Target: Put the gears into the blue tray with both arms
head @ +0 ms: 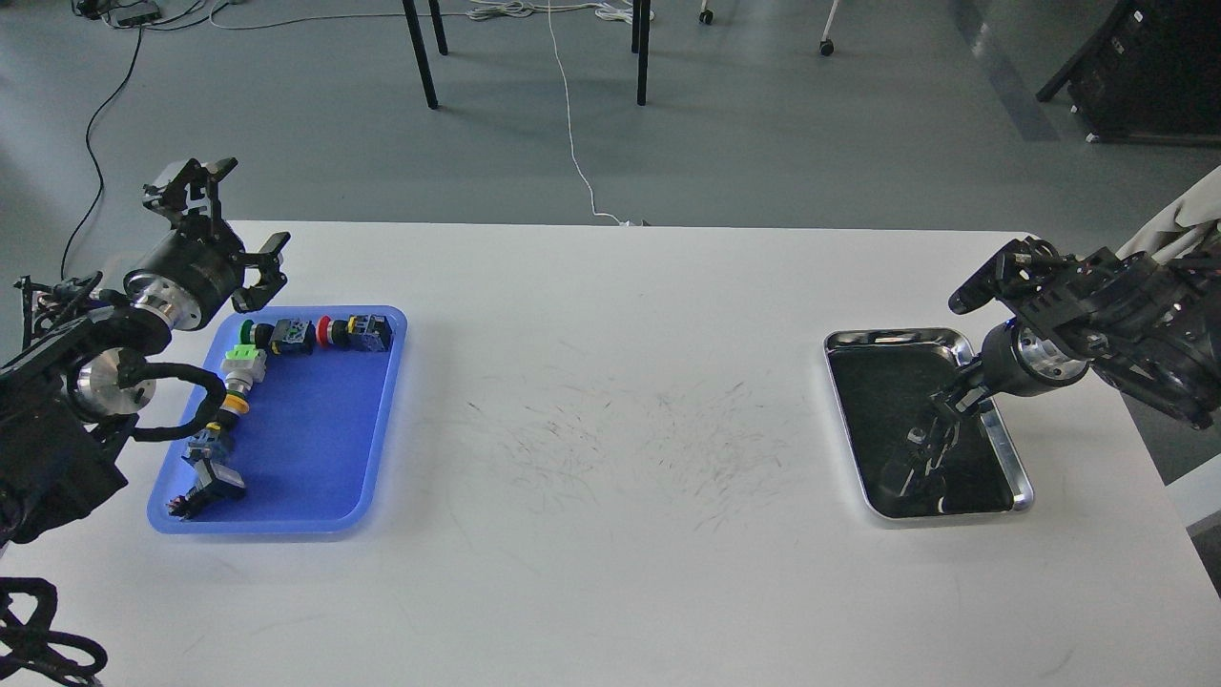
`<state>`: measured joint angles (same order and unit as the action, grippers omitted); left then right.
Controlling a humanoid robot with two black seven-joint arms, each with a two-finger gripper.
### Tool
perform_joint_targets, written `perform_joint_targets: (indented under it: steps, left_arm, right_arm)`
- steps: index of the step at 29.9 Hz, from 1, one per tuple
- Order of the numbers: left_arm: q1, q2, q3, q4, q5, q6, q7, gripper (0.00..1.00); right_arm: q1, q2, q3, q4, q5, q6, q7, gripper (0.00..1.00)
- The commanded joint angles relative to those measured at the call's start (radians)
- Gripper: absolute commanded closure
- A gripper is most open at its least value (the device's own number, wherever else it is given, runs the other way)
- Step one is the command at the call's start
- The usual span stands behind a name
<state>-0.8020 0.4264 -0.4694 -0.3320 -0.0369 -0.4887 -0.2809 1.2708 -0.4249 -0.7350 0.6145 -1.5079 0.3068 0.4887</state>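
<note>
Blue tray (315, 458), rounded corners, low rim, colourful switches (286, 336) inside

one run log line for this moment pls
right end effector: low inside silver tray, grip unclear | left end effector: open, behind blue tray | gears: indistinct

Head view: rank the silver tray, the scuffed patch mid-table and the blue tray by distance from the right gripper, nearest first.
1. Silver tray, on the right; the right gripper hangs over its dark inside.
2. Scuffed patch, at the table's centre.
3. Blue tray, far left, holding the push-button switches beside the left gripper.
</note>
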Motion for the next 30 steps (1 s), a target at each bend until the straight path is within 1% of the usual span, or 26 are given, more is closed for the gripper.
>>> perform_joint_targets:
  steps: [1, 5, 7, 12, 13, 17, 21, 23, 26, 28, 30]
  left_arm:
    - [0.004, 0.000, 0.000, 0.001, 0.000, 0.000, 0.000, 0.02]
    - [0.006, 0.000, 0.000, 0.001, 0.000, 0.000, 0.000, 0.02]
    - [0.007, 0.000, 0.000, 0.001, 0.000, 0.000, 0.000, 0.02]
    - [0.007, 0.000, 0.000, 0.001, 0.000, 0.000, 0.000, 0.02]
    - [0.007, 0.000, 0.000, 0.001, 0.000, 0.000, 0.000, 0.02]
    - [0.007, 0.000, 0.000, 0.001, 0.002, 0.000, 0.000, 0.02]
    - [0.007, 0.000, 0.000, -0.001, 0.002, 0.000, 0.000, 0.02]
    - [0.007, -0.002, 0.000, 0.001, 0.000, 0.000, 0.000, 0.02]
    - [0.007, -0.002, 0.000, 0.001, 0.000, 0.000, 0.000, 0.02]
    - [0.007, -0.002, 0.000, 0.001, 0.000, 0.000, 0.000, 0.02]
    - [0.009, 0.000, 0.000, 0.001, 0.000, 0.000, 0.000, 0.02]
  right_arm:
    - [-0.002, 0.000, 0.000, 0.002, -0.005, -0.003, 0.000, 0.58]
    - [-0.004, 0.000, 0.000, 0.002, -0.006, -0.005, 0.000, 0.60]
    - [-0.004, 0.000, 0.000, 0.002, -0.008, -0.005, 0.000, 0.63]
    - [-0.004, 0.000, 0.000, 0.002, -0.008, -0.005, 0.000, 0.67]
    - [-0.004, 0.000, -0.001, 0.002, -0.008, -0.005, 0.000, 0.70]
    - [-0.004, 0.000, 0.000, 0.002, -0.014, -0.005, 0.000, 0.75]
    - [-0.005, 0.001, 0.000, 0.004, -0.017, -0.006, 0.000, 0.78]
    - [-0.004, 0.000, 0.000, 0.002, -0.020, -0.006, 0.000, 0.81]
    - [-0.004, 0.001, 0.000, 0.004, -0.021, -0.006, 0.000, 0.84]
    - [-0.004, 0.001, 0.000, 0.004, -0.023, -0.006, 0.000, 0.89]
    - [-0.005, 0.006, 0.000, 0.004, -0.028, -0.006, 0.000, 0.92]
